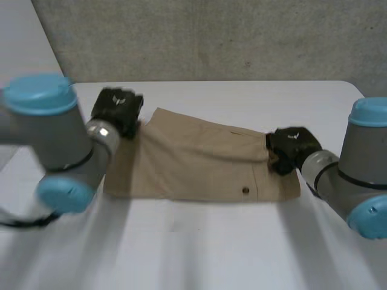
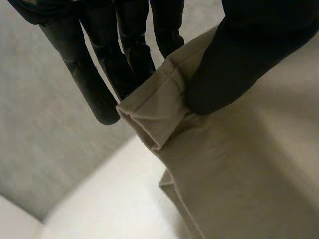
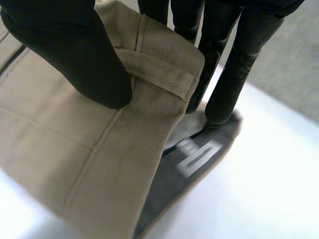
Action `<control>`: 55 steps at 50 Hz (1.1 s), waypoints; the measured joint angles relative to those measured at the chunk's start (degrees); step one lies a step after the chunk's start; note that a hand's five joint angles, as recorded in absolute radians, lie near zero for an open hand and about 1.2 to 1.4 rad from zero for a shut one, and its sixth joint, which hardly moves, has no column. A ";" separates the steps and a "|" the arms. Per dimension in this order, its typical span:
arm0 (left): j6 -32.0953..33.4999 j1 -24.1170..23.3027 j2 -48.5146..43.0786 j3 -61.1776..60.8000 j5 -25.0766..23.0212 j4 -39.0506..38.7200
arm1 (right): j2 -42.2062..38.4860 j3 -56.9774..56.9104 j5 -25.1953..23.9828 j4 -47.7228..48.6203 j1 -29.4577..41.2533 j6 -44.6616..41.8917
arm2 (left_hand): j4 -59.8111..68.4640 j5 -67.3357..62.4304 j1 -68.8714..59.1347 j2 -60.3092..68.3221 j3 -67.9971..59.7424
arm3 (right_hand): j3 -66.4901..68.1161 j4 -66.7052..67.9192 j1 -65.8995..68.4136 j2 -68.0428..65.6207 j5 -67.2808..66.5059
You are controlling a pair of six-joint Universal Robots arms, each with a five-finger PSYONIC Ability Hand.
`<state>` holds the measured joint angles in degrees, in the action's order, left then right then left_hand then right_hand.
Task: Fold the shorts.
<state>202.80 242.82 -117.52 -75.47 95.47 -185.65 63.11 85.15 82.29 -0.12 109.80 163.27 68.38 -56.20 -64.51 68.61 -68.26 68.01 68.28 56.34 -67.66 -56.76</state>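
Observation:
Tan shorts (image 1: 199, 163) lie across the middle of the white table (image 1: 199, 254), with the left and right ends lifted. My left hand (image 1: 118, 110) pinches the hem corner (image 2: 149, 122) at the shorts' far left end between thumb (image 2: 234, 59) and fingers (image 2: 99, 79). My right hand (image 1: 289, 148) pinches the waistband (image 3: 164, 79) at the right end, thumb (image 3: 84, 64) on top and fingers (image 3: 234, 64) behind it. The grey inner lining with a label (image 3: 197, 157) shows under the raised waistband. A dark button (image 1: 245, 191) sits near the front right.
A grey wall (image 1: 211, 36) stands behind the table's far edge. Bare white table surface spreads in front of the shorts and to both sides.

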 measured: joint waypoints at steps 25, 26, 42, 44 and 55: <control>8.11 -0.13 -44.76 44.64 -8.36 -22.94 | -27.19 -26.04 13.08 29.09 2.06 -17.62 | -40.87 39.40 43.77 -40.95 40.24 | -51.82 -52.21 -43.48 51.98 49.77; 7.93 -0.23 -44.64 43.33 -8.18 -24.05 | -27.26 -26.29 13.04 29.23 2.12 -17.54 | -52.48 50.30 52.28 -52.43 51.71 | -55.57 -54.78 -44.60 54.79 52.54; -0.37 0.17 -18.16 10.28 -6.62 -27.65 | -6.09 -9.53 7.65 15.47 0.87 -6.31 | -56.51 53.61 53.33 -57.07 55.93 | -55.73 -54.79 -44.60 54.82 52.85; -0.91 0.25 -16.40 8.19 -6.58 -27.45 | -4.22 -6.99 6.09 10.97 0.23 -4.69 | -56.51 53.61 53.33 -57.08 55.93 | -55.73 -54.79 -44.60 54.82 52.85; -6.32 0.99 -1.17 -12.30 -6.56 -24.14 | -4.49 -0.38 1.47 3.07 -3.68 3.96 | -56.51 53.61 53.33 -57.08 55.92 | -48.22 -48.46 -39.33 47.83 47.14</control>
<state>196.48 243.81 -118.69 -87.76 88.90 -209.79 58.62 84.77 83.76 2.95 106.12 167.23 11.87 -2.58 -11.19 11.53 -12.34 19.79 19.83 17.02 -19.84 -9.62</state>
